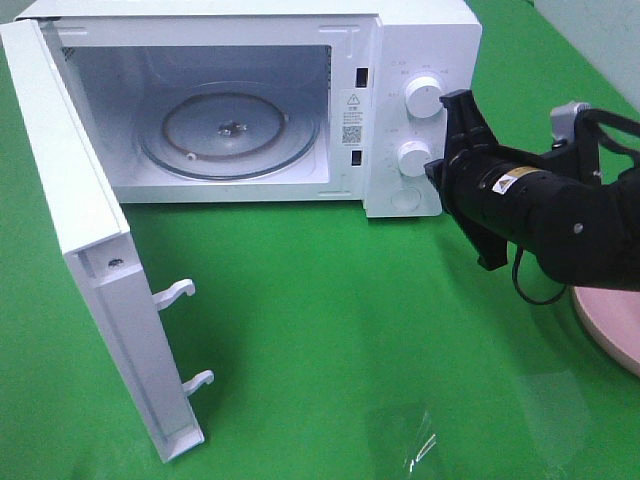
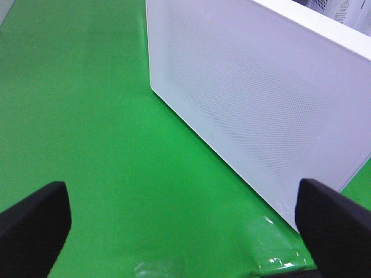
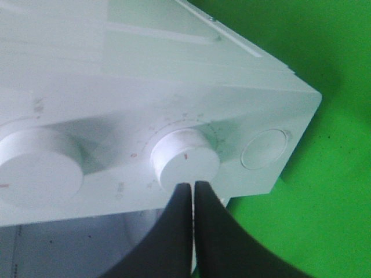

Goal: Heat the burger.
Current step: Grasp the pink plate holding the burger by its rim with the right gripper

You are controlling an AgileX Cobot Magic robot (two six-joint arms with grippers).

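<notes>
The burger is out of view in every frame. The white microwave (image 1: 410, 60) stands with its door (image 1: 80, 230) swung wide open, and its glass turntable (image 1: 230, 130) is bare. My right gripper (image 1: 436, 170) is shut, its tips right at the lower knob (image 1: 414, 157). In the right wrist view the shut right gripper (image 3: 193, 186) meets the rim of that knob (image 3: 185, 156), with the upper knob (image 3: 37, 165) beside it. My left gripper (image 2: 185, 226) is open with nothing between its fingers (image 2: 32, 223), and it faces the outside of the door (image 2: 261, 98).
A round pink plate (image 1: 612, 325) lies at the right edge, partly under my right arm. A round push button (image 3: 264, 149) sits on the panel beside the lower knob. A clear scrap of film (image 1: 415, 440) lies on the green cloth near the front. Two door latches (image 1: 178, 292) stick out.
</notes>
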